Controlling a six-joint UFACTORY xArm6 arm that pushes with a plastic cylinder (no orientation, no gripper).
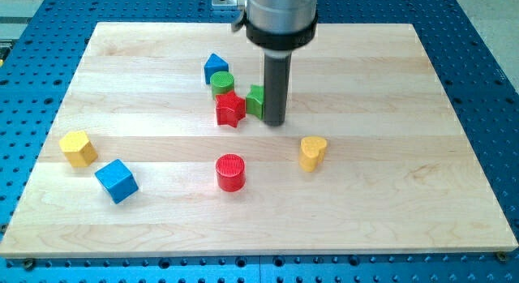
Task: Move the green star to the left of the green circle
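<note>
The green star (255,100) lies near the board's middle top, mostly hidden behind my rod. My tip (274,122) rests on the board touching the star's right side. The green circle (223,84) stands just up and left of the star. A red star (230,109) sits directly left of the green star, touching it and below the green circle.
A blue triangular block (216,68) sits above the green circle. A red cylinder (230,172) and a yellow heart (312,152) lie lower down. A yellow hexagon (78,147) and a blue cube (116,181) lie at the view's lower left. The wooden board (405,88) sits on a blue table.
</note>
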